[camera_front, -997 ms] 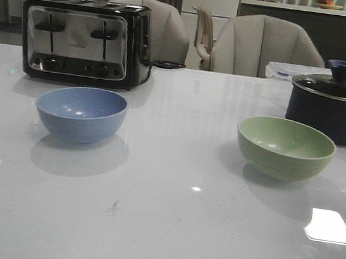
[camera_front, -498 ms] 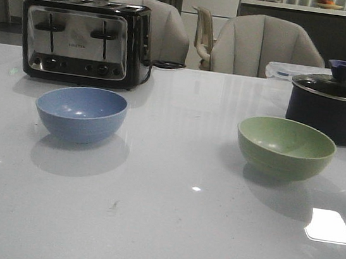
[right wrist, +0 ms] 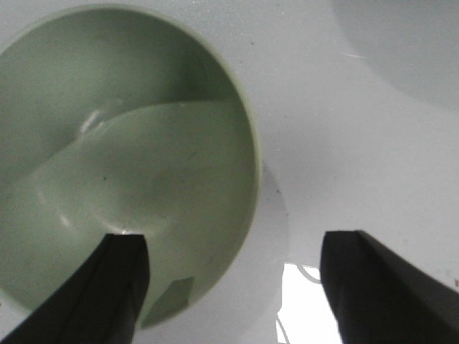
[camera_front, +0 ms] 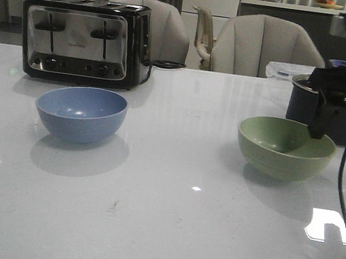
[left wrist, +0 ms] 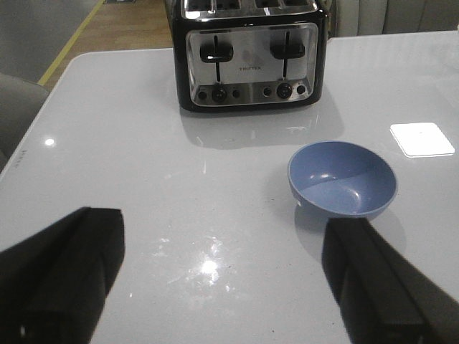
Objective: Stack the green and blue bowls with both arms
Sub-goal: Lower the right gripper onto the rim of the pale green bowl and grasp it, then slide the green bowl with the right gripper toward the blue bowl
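Glossy white desk point(camera_front: 166, 231) carries all items, with padded chairs and a dim room behind it. Front view: taking the toaster point(camera_front: 86, 40) as landmark, the blue bowl point(camera_front: 81, 113) stands upright just in front of it, and the green bowl point(camera_front: 285, 147) stands upright well off to the toaster's right, near the dark lidded pot point(camera_front: 304, 99). The bowls are well apart; nothing is stacked. The right gripper point(camera_front: 324, 121) hangs over the green bowl's far right rim, one finger dipping toward the inside. The left gripper does not show in this view.

Left wrist view: the left gripper point(left wrist: 215, 279) sits above bare desk with its jaws wide apart and holding nothing; the blue bowl point(left wrist: 343, 179) lies ahead, between the toaster point(left wrist: 249, 54) and one fingertip, untouched.

Right wrist view: the right gripper point(right wrist: 237, 287) has its jaws spread, one finger point(right wrist: 93, 287) inside the green bowl point(right wrist: 122, 172), the other outside over desk, straddling the rim without clamping it.

Judgement: the step in hand is the right arm's approach to grasp the green bowl. Next it should settle onto the rim wall and close squarely, since a shallow pinch may tip the bowl.
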You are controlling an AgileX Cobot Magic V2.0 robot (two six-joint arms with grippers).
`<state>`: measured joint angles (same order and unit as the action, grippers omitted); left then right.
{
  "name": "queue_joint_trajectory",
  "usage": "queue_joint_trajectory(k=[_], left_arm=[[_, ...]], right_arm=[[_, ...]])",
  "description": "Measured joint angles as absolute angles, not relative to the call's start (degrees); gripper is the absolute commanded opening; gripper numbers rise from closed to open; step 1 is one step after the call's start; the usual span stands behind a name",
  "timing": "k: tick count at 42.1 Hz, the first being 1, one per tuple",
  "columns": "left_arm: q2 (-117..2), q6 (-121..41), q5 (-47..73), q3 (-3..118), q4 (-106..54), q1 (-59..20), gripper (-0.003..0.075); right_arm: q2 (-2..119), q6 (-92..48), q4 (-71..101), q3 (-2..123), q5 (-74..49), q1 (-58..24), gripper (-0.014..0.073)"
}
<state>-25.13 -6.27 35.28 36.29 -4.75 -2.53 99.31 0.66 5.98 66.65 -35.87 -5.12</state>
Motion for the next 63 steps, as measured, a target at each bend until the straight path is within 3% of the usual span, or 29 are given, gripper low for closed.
queue_joint_trajectory(k=[9,21,33,45,63], left_arm=[[-25.1,-6.3,35.4,36.3,-4.8,-2.5,0.0617],[-25.1,-6.3,35.6,36.3,-4.8,-2.5,0.0617],[-25.1,-6.3,35.6,36.3,-4.8,-2.5,0.0617],[-25.1,-6.3,35.6,36.3,-4.8,-2.5,0.0617],[-25.1,-6.3,35.7,36.3,-4.8,-2.5,0.0617]], right_arm=[[106.4,0.7,6.0,69.9,-34.3,-5.1,0.0568],[108.1,0.7,5.9,70.5,-31.9,-5.1,0.0239],[108.1,0.7,6.1,70.7,-31.3,-5.1,0.0039],[107.6,0.7,5.5,77.6,-38.7,-7.2,0.0034],[108.7,0.6,7.4,82.9,-41.7,-20.4,0.0034]])
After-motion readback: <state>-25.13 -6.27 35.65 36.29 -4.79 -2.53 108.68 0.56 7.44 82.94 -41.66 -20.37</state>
